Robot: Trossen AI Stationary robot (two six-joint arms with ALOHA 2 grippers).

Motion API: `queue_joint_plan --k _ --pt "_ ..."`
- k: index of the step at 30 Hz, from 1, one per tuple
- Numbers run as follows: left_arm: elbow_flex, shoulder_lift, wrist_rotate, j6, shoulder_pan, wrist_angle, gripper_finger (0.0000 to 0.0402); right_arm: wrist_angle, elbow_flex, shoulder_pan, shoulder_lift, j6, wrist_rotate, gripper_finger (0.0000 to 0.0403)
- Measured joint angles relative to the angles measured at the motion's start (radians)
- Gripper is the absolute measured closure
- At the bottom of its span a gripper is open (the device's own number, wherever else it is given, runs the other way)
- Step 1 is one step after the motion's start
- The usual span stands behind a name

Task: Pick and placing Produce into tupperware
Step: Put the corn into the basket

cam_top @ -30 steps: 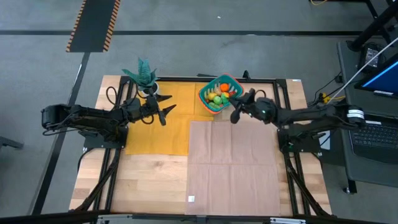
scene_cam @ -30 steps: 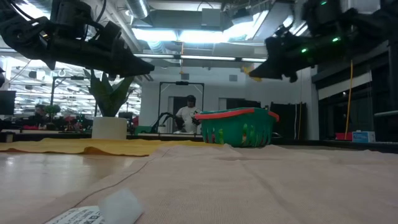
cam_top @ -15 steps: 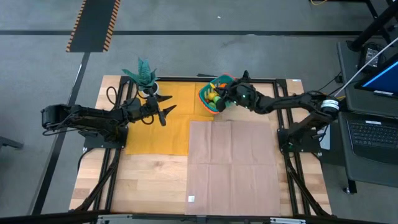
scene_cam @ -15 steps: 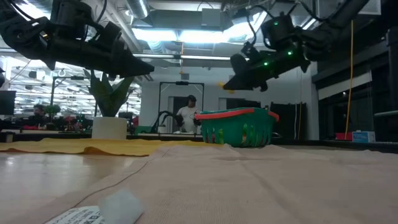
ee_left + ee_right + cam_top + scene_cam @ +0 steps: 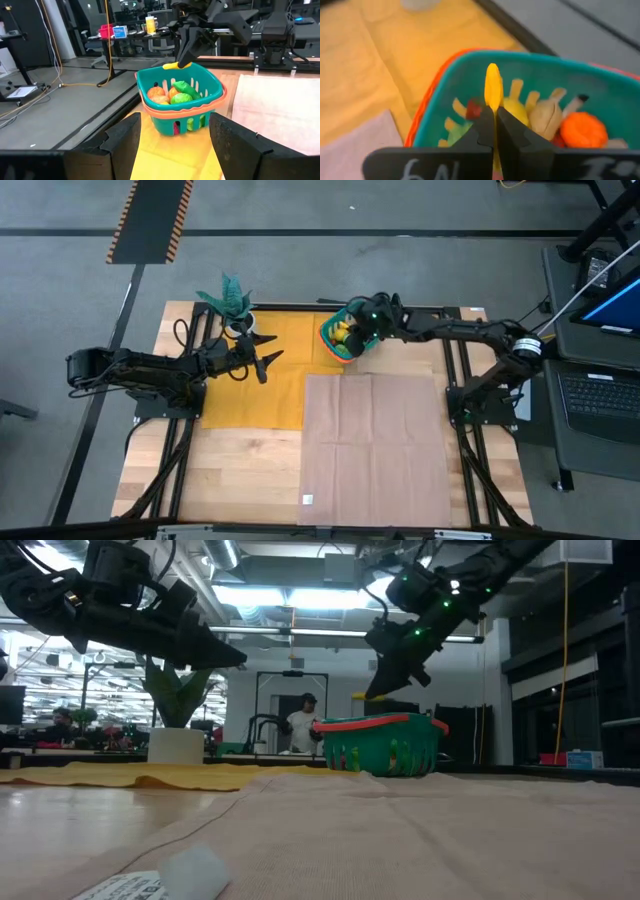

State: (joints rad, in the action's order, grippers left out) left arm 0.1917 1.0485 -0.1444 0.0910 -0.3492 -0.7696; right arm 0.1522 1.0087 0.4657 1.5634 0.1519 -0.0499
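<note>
- While the dark left arm is waiting over the mustard-yellow cloth (image 5: 255, 385) on the table's left side, the left gripper (image 5: 266, 361) is hovering with its two fingers spread apart and nothing between them, pointing toward the container.
- Just behind that gripper, the teal potted plant in a white pot (image 5: 232, 302) is standing near the far edge of the wooden table (image 5: 240, 470).
- Toward the middle, the wide tan cloth (image 5: 375, 440) is lying flat, touching the yellow cloth's edge.
- Beyond its far edge, the teal rounded-square plastic container with an orange-red rim (image 5: 176, 112) is sitting upright, holding small toy produce (image 5: 172, 94): orange, green and yellow pieces piled inside.
- Reaching in from the right, the right gripper (image 5: 495, 125) is hanging directly above the container's opening, its fingers pinched tight on a slim yellow toy vegetable (image 5: 493, 89) that is sticking out past the fingertips over the pile.
</note>
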Motion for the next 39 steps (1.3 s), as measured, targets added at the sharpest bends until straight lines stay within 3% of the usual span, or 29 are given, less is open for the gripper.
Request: queue_joint_plan --k 9,27,39 --pt "0.000 0.000 0.000 0.000 0.000 0.001 0.0175 0.273 0.190 0.016 0.075 -0.031 0.029 0.0397" --pt "0.000 0.000 0.000 0.009 0.001 0.043 0.0175 0.220 0.208 0.028 0.231 -0.079 0.028 0.0396" --pt "0.000 0.000 0.000 0.025 0.001 0.043 0.0175 0.196 0.207 0.035 0.245 -0.083 0.053 0.0350"
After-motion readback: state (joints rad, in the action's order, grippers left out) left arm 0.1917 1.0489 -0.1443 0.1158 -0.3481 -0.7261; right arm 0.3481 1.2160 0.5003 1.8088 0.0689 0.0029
